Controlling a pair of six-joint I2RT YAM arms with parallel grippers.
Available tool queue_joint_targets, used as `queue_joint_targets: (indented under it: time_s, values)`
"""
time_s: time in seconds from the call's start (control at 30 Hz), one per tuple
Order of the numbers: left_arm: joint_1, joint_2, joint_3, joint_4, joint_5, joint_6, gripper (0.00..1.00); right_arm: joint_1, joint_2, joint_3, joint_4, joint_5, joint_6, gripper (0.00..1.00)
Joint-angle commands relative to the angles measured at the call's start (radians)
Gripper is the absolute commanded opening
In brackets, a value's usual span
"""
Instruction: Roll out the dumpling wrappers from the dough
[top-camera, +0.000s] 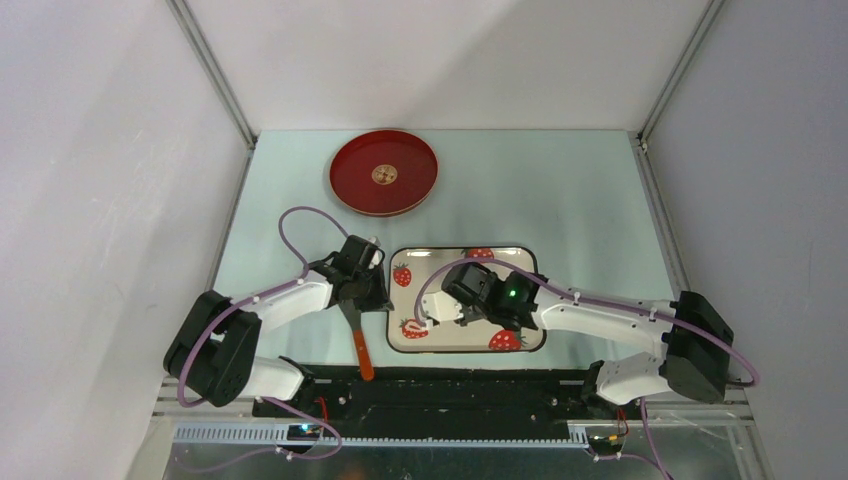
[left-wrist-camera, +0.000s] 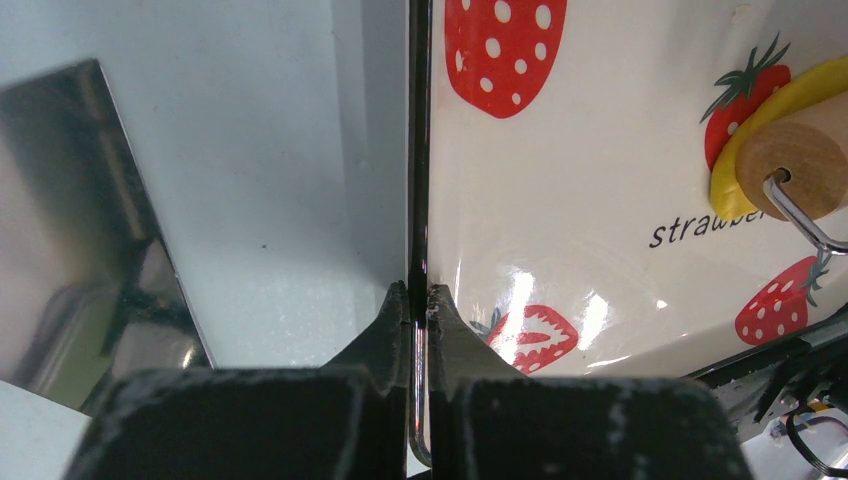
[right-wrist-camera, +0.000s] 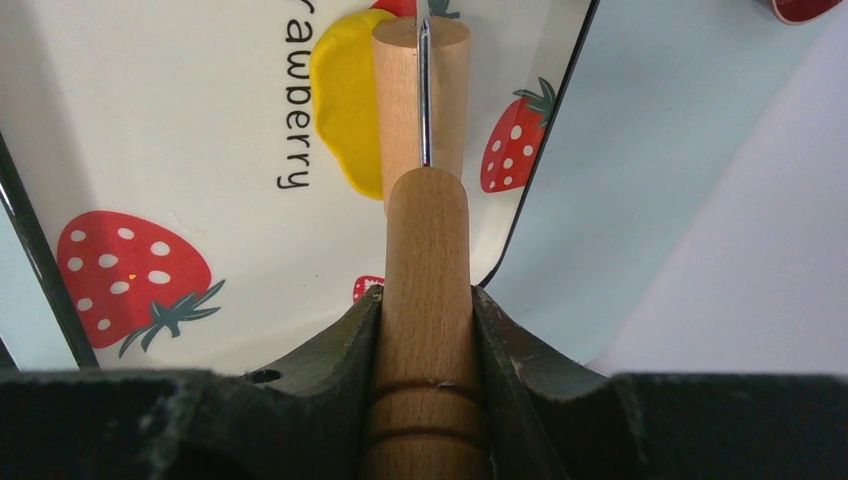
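Right tool (right-wrist-camera: 425, 300) clamped on roller (right-wrist-camera: 427, 245) over dough (right-wrist-camera: 343, 100), left tool (left-wrist-camera: 418, 298) pinching tray rim (left-wrist-camera: 419, 120)

Yellow dough (right-wrist-camera: 345, 110) flat on tray (right-wrist-camera: 150, 120), partly under roller (right-wrist-camera: 398, 100).

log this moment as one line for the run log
left gripper shut on tray rim | right gripper shut on rolling pin handle | barrel on dough | dough: flattened yellow patch on tray

One word to call here: black lettering printed on the white tray (left-wrist-camera: 600, 150). The left wrist view reads "strawbe", its tail hidden behind the wooden roller (left-wrist-camera: 800, 150). The right wrist view catches "awberry".
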Motion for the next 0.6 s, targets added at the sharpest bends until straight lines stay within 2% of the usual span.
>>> queue_joint_targets:
  time_s: [0.0, 0.23, 0.57]
  values:
    - [0.021, 0.032, -0.043, -0.101, -0.133, 0.062, 0.0, 0.035, -0.013, -0.042, -0.078, -0.138, 0.014, 0.0]
    - [0.021, 0.032, -0.042, -0.1, -0.133, 0.062, 0.0, 0.049, 0.008, -0.082, -0.099, -0.212, 0.06, 0.0]
    - [0.02, 0.033, -0.043, -0.101, -0.132, 0.063, 0.0, 0.064, 0.137, -0.087, -0.048, -0.246, 0.09, 0.0]
